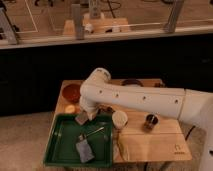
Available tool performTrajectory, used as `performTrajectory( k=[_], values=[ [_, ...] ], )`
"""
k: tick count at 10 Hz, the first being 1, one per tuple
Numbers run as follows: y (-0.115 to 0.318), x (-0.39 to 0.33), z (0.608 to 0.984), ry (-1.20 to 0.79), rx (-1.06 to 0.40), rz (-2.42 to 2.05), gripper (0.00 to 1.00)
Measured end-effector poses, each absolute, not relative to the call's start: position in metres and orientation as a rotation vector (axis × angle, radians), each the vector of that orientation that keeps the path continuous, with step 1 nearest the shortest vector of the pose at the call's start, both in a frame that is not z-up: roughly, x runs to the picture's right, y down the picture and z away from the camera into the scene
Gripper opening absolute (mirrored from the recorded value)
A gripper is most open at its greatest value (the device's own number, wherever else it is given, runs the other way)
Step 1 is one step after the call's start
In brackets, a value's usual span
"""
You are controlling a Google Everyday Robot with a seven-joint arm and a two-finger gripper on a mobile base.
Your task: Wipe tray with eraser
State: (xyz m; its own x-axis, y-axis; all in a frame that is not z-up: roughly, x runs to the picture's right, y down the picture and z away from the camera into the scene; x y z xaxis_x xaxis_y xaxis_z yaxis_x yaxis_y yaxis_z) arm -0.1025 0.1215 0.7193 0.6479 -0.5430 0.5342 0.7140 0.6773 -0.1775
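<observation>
Camera view: eraser (81, 119) pinched in gripper fingers (87, 114) (over far rim of tray (64, 141))

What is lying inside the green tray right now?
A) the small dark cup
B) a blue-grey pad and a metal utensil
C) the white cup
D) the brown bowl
B: the blue-grey pad and a metal utensil lie on the floor of the tray, while the gripper, shut on the eraser, hangs at the tray's far rim.
</observation>
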Motion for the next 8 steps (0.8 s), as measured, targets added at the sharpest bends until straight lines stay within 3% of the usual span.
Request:
performTrajectory(
  k=[5, 8],
  values=[
    [0.166, -0.147, 0.724, -0.536, -0.451, -0.881, 0.0],
    [0.171, -0.148, 0.724, -0.544, -0.46, -0.899, 0.0]
  ],
)
